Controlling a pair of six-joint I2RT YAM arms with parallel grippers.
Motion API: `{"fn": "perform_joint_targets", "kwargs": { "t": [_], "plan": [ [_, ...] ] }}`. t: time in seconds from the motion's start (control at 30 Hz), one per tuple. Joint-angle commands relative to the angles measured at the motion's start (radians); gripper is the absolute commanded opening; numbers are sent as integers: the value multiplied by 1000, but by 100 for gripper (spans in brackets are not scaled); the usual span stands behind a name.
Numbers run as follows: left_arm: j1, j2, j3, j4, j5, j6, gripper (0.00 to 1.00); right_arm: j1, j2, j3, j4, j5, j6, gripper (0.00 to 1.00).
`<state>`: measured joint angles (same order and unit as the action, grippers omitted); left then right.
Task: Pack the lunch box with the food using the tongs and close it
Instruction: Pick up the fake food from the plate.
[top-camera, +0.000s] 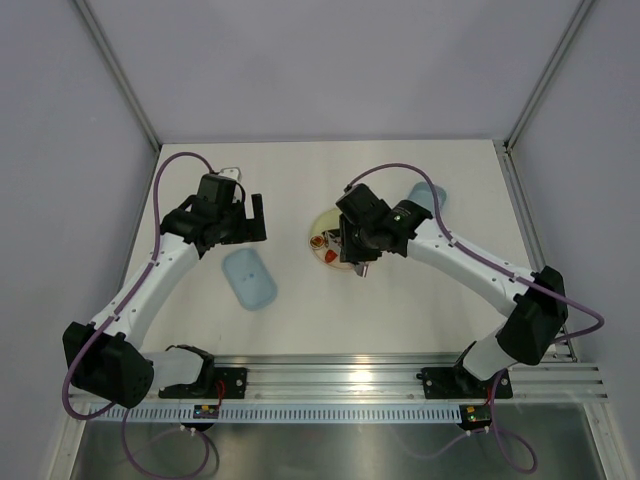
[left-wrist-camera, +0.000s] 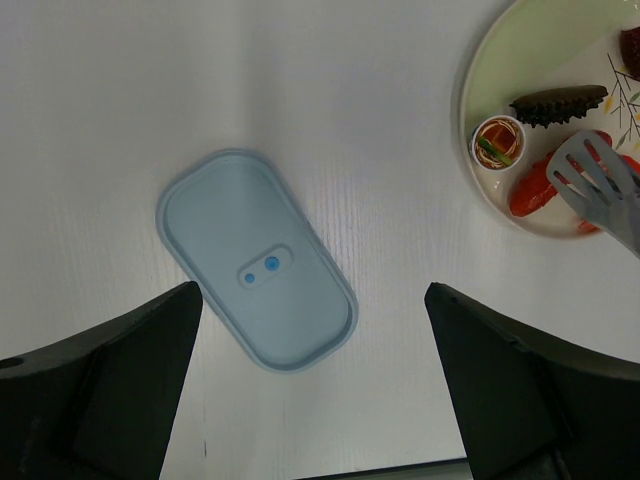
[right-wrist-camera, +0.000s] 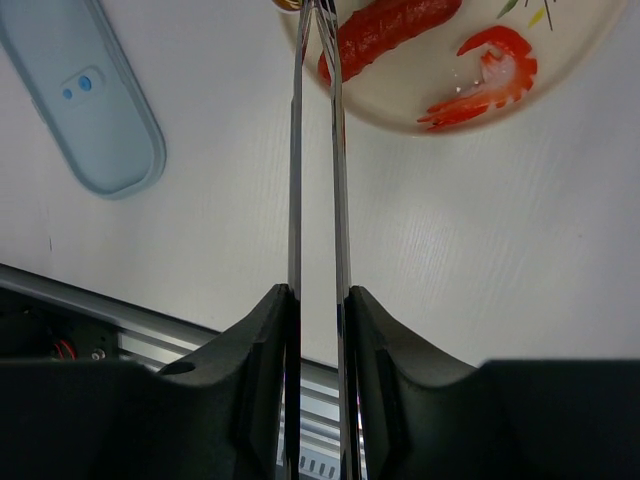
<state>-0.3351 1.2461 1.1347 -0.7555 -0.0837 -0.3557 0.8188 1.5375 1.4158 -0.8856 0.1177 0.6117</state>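
My right gripper (right-wrist-camera: 318, 310) is shut on the two arms of the silver tongs (right-wrist-camera: 338, 150), pressing them close together. The tongs' tips reach onto the pale-yellow plate (right-wrist-camera: 560, 70), at a red sausage (right-wrist-camera: 395, 25); a red shrimp (right-wrist-camera: 485, 75) lies beside it. The left wrist view shows the slotted tongs tip (left-wrist-camera: 600, 185) over a red piece (left-wrist-camera: 530, 190), with a dark brown piece (left-wrist-camera: 558, 105) and a small round piece (left-wrist-camera: 498, 142) nearby. The blue lid (left-wrist-camera: 255, 260) lies flat on the table. Above it hangs my left gripper (left-wrist-camera: 315, 380), open and holding nothing. The lunch box tub (top-camera: 422, 193) sits behind my right arm, partly hidden.
The plate (top-camera: 335, 240) is in the middle of the white table, the lid (top-camera: 249, 278) to its left and the tub to its right. A metal rail (top-camera: 400, 375) runs along the near edge. Grey walls enclose the back and sides.
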Motion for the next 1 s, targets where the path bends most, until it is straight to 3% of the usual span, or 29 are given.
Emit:
{"fn": "perform_joint_targets", "kwargs": {
  "t": [0.0, 0.47, 0.8, 0.97],
  "plan": [
    [-5, -11, 2, 22, -7, -3, 99, 25, 23, -15, 53, -27, 13, 36],
    [-7, 13, 4, 35, 13, -11, 99, 31, -96, -150, -59, 89, 63, 36],
    [-15, 23, 8, 38, 21, -12, 99, 31, -165, -144, -18, 85, 66, 36],
    [-16, 23, 10, 38, 16, -12, 99, 31, -145, -120, -29, 152, 63, 41]
  ]
}}
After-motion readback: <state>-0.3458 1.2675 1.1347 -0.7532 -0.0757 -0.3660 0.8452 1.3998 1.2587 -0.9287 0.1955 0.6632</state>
